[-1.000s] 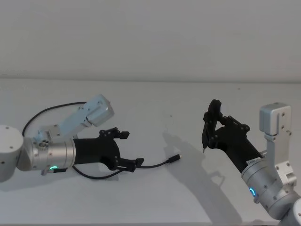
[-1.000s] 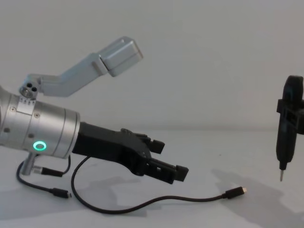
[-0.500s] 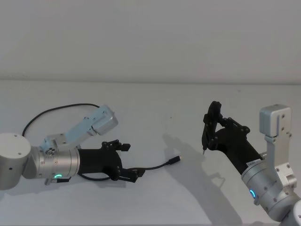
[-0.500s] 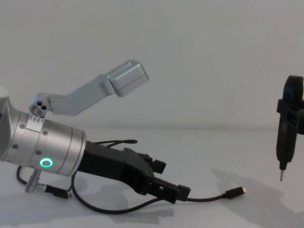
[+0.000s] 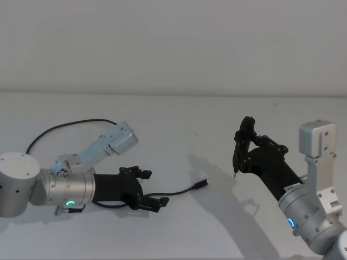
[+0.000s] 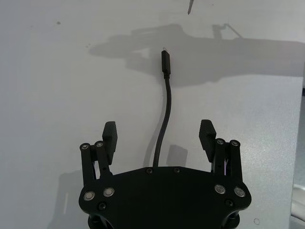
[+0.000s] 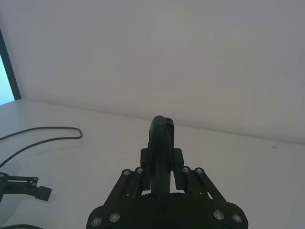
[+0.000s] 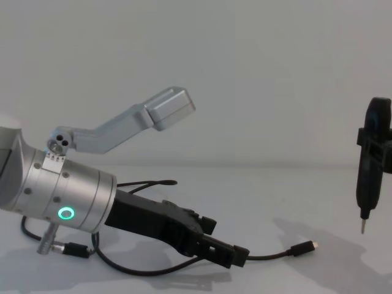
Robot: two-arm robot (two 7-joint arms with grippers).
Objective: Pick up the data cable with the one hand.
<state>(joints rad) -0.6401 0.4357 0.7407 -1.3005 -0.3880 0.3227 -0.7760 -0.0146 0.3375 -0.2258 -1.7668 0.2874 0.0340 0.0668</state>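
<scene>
Head view: L claw [image 5: 154, 188] sits low over the white surface [image 5: 179, 119] at front-left, w/ a silver wrist [image 5: 65, 188] and green ring behind it. Jaws are spread wide, nothing gripped. The data cable [image 5: 184, 189] lies flat on the surface. It runs out from betw. the claw's fingers toward centre and ends in a silver-tipped plug just past the claw. Another stretch of it loops back behind the L arm.

L wrist view: data cable [image 6: 167, 102] runs up the middle of the gap of the L claw [image 6: 158, 127], touching neither of the fingertips [image 6: 109, 129].

Chest view: L claw [image 8: 228, 244] is tilted down, its lower finger about at surface level. The data cable [image 8: 269, 255] trails out to the right.

R claw [image 5: 242, 147] is held up off the surface on the right, well apart from the cable. Its fingers are closed in on a slim black tool [image 5: 236, 164], pointed tip down. In the R wrist view the R claw [image 7: 162, 158] has both fingers against the tool's sides.
</scene>
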